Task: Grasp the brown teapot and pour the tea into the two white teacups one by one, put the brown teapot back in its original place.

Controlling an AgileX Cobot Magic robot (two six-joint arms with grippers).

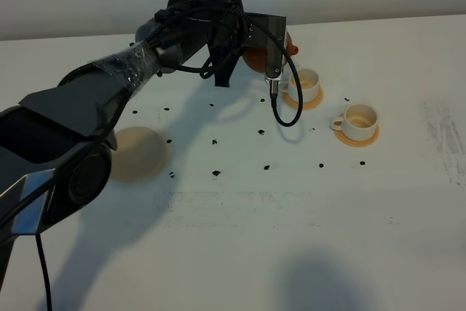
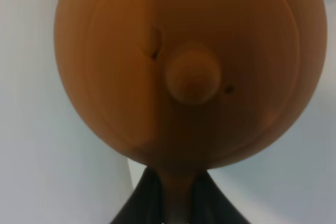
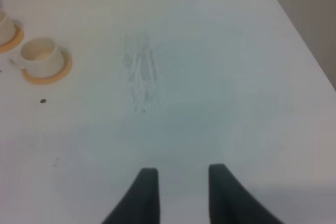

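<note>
The brown teapot (image 1: 257,59) is held off the table by my left arm, mostly hidden behind the wrist, with its spout (image 1: 293,49) just above and left of the far white teacup (image 1: 306,84). In the left wrist view the teapot's lid and knob (image 2: 193,80) fill the frame, and my left gripper (image 2: 177,203) is shut on its handle. The near white teacup (image 1: 359,121) stands to the right and also shows in the right wrist view (image 3: 39,56). The pale beige coaster (image 1: 136,153) lies bare at the left. My right gripper (image 3: 178,192) is open and empty over bare table.
Each cup sits on a small orange coaster (image 1: 356,138). Several black specks (image 1: 216,172) dot the white table (image 1: 291,238). A grey scuff mark (image 1: 444,136) lies at the right. A black cable loop (image 1: 285,111) hangs from the left wrist beside the far cup.
</note>
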